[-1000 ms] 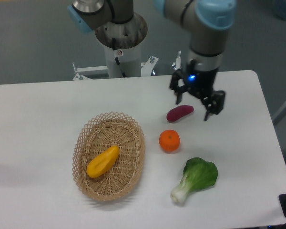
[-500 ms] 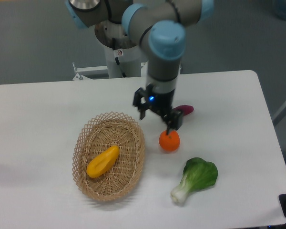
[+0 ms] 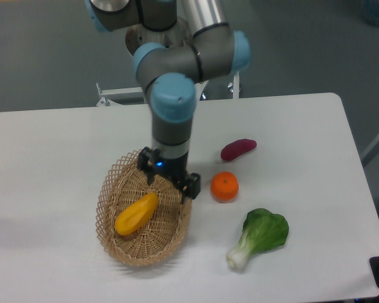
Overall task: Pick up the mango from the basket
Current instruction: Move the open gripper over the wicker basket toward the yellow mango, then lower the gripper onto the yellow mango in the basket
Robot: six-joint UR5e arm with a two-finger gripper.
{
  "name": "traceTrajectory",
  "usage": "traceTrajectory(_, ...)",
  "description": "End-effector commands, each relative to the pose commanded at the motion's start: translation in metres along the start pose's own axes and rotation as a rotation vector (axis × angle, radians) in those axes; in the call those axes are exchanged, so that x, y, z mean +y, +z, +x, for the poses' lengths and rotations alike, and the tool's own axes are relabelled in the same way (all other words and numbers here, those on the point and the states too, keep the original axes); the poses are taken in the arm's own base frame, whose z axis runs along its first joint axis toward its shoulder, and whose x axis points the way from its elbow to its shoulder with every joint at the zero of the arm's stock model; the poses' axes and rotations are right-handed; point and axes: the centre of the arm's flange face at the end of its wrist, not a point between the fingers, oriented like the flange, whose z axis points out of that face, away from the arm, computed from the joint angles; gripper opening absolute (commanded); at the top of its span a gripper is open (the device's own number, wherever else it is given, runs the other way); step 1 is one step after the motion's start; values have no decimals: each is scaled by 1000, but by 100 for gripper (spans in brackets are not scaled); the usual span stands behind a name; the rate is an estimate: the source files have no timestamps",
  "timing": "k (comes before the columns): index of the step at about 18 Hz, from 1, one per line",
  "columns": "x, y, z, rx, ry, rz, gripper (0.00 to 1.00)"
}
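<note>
Since a second ago the gripper (image 3: 168, 178) has swung from the upper right, past the orange, to the basket's upper right rim.

Its two black fingers (image 3: 191, 186) stand apart with nothing between them, one over the lattice rim, the other over the weave inside; a small blue light glows on the body above them. No readable writing or label shows anywhere. The mango (image 3: 136, 213) lies on the floor of the basket (image 3: 117, 246), tilted with one end toward the upper right, just below and left of the fingers and not touching them. Right of the basket sit the orange (image 3: 224, 186), a purple sweet potato (image 3: 238, 149) above it, and a leafy green (image 3: 260, 235) below.
</note>
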Motion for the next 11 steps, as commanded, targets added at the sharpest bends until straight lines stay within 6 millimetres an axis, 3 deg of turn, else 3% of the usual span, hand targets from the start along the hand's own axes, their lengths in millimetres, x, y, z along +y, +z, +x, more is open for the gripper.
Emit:
traceTrajectory(5,-21,22,22,-8,64,-29,100)
traceTrajectory(11,-27,39,30,-2,73,-40,100)
